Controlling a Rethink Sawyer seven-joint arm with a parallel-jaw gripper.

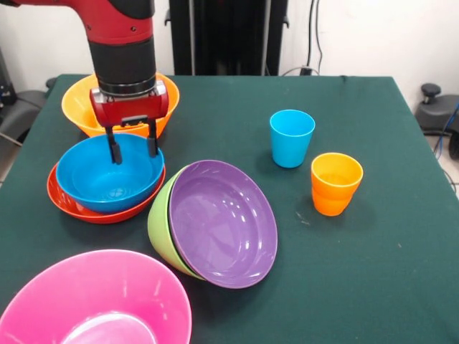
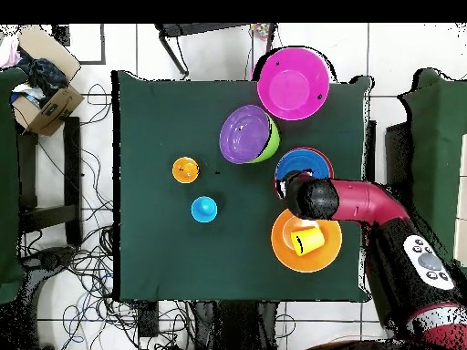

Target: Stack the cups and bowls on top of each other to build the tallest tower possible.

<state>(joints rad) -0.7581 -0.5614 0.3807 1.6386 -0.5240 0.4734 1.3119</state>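
Observation:
My gripper (image 1: 133,149) is open, and its two fingertips hang inside the far part of a blue bowl (image 1: 107,179) with nothing between them. That bowl sits nested in a red-orange bowl (image 1: 86,206). Right behind stands the big orange bowl (image 1: 77,107); the overhead view shows a yellow cup (image 2: 307,239) lying in the orange bowl (image 2: 283,246). A purple bowl (image 1: 224,222) rests tilted inside a green bowl (image 1: 159,223) at mid-table. A pink bowl (image 1: 93,301) stands at the near left corner. A blue cup (image 1: 292,137) and an orange cup (image 1: 336,183) stand upright to the right.
In the overhead view the red arm (image 2: 356,202) reaches in from the right over the blue bowl (image 2: 306,164). The green tablecloth (image 1: 373,272) ends close to the pink bowl and the orange bowl. A cardboard box (image 2: 41,91) sits on the floor beside the table.

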